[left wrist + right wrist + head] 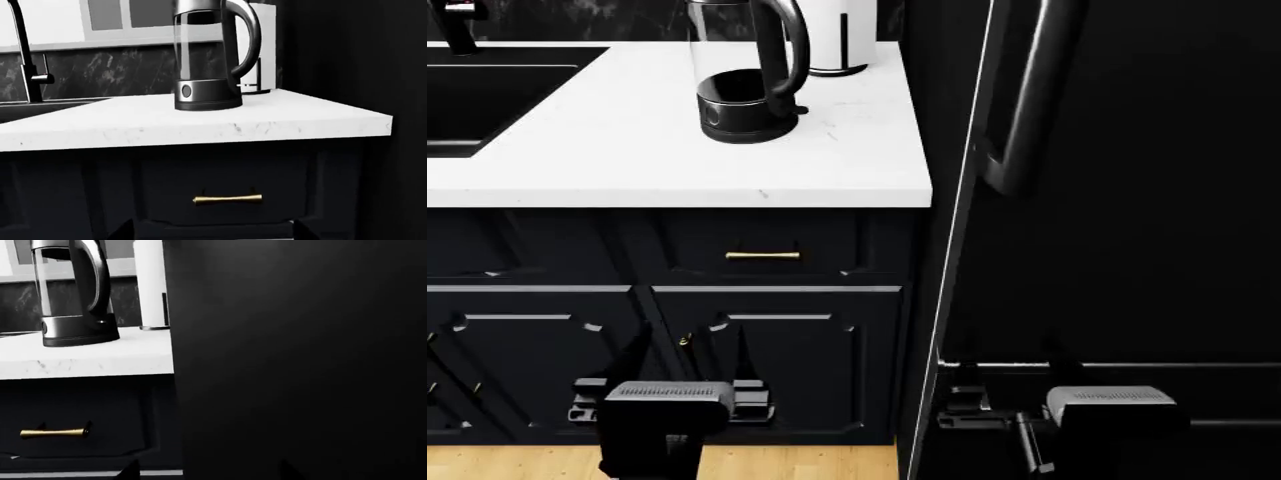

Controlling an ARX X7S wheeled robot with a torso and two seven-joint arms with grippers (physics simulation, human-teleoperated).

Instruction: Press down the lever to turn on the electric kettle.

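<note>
The electric kettle [747, 70], clear glass with a black base and looped handle, stands on the white counter [627, 170] near its right end. It also shows in the left wrist view [207, 55] and right wrist view [70, 295]. The lever [801, 108] is a small black tab at the base under the handle, also visible in the right wrist view [105, 320]. My left gripper [687, 350] hangs low in front of the cabinet doors, open and empty. My right gripper [1028, 385] is low in front of the black fridge, open and empty. Both are far below the kettle.
A white cylinder on a stand [841, 35] stands just behind the kettle. A dark sink [494, 95] and faucet [27, 60] lie to the left. A drawer with a brass pull [762, 256] is under the counter. The tall black fridge [1121, 200] with its long handle [1028, 100] fills the right.
</note>
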